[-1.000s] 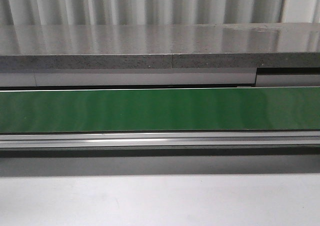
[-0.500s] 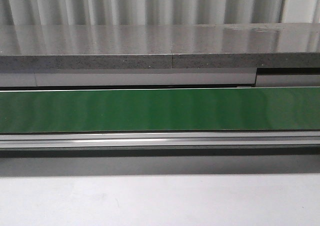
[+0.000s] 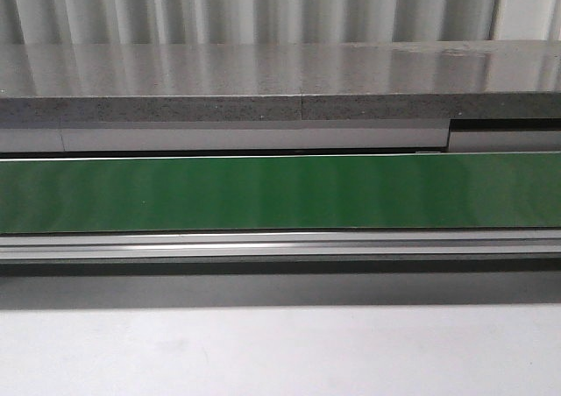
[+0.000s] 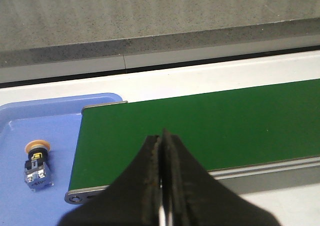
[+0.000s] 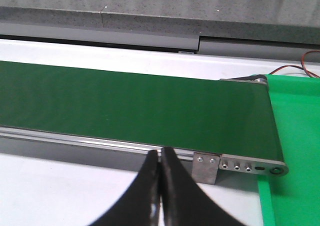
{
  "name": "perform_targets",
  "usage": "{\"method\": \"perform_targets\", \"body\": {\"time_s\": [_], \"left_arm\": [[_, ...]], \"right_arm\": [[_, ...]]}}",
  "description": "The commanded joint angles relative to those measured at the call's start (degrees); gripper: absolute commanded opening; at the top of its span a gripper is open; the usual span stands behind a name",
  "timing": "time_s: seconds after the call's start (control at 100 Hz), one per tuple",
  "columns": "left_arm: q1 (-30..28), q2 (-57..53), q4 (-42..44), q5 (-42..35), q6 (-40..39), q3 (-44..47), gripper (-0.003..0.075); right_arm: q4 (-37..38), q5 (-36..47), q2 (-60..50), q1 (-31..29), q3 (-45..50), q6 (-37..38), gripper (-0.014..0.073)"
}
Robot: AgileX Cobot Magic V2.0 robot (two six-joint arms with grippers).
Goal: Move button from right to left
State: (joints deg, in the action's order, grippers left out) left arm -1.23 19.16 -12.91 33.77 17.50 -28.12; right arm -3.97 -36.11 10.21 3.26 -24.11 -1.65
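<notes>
The button (image 4: 36, 164), with a yellow cap, blue body and silvery terminals, stands upright in the blue tray (image 4: 60, 131) beside the end of the green conveyor belt (image 4: 210, 128) in the left wrist view. My left gripper (image 4: 162, 138) is shut and empty, over the belt's near edge, apart from the button. My right gripper (image 5: 160, 155) is shut and empty, at the near rail of the belt (image 5: 135, 106) near its other end. Neither gripper nor the button shows in the front view, which shows only the belt (image 3: 280, 193).
A grey stone ledge (image 3: 280, 85) runs behind the belt. A metal bracket (image 5: 205, 167) sits on the belt's rail by my right gripper. A green surface (image 5: 295, 136) lies past that belt end, with red and black wires (image 5: 310, 66) behind it. White tabletop (image 3: 280, 352) lies in front.
</notes>
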Motion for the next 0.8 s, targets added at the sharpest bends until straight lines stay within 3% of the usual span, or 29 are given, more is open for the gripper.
{"method": "perform_targets", "body": {"time_s": [0.0,0.14,0.3,0.44,0.71,0.75,0.79], "left_arm": [[0.4,0.0,-1.4,-5.7,0.0,-0.9,-0.002],[0.4,-1.3,1.0,-12.3,-1.7,1.6,-0.002],[0.4,-5.7,15.0,-21.5,-15.6,8.7,-0.002],[0.4,-11.2,19.8,-29.4,-22.2,16.7,-0.002],[0.5,-21.5,19.3,-32.9,-22.9,29.9,-0.002],[0.8,-21.4,19.2,-28.0,-22.9,29.2,-0.002],[1.1,-21.4,19.2,-28.4,-22.9,29.4,-0.002]], "right_arm": [[-0.2,4.6,0.7,0.1,-1.4,-0.5,-0.0066],[-0.2,4.6,0.7,0.1,-1.4,-0.5,-0.0066],[-0.2,4.6,0.7,0.1,-1.4,-0.5,-0.0066],[-0.2,4.6,0.7,0.1,-1.4,-0.5,-0.0066],[-0.2,4.6,0.7,0.1,-1.4,-0.5,-0.0066],[-0.2,4.4,0.7,0.1,-1.4,-0.5,-0.0066],[-0.2,4.4,0.7,0.1,-1.4,-0.5,-0.0066]]}}
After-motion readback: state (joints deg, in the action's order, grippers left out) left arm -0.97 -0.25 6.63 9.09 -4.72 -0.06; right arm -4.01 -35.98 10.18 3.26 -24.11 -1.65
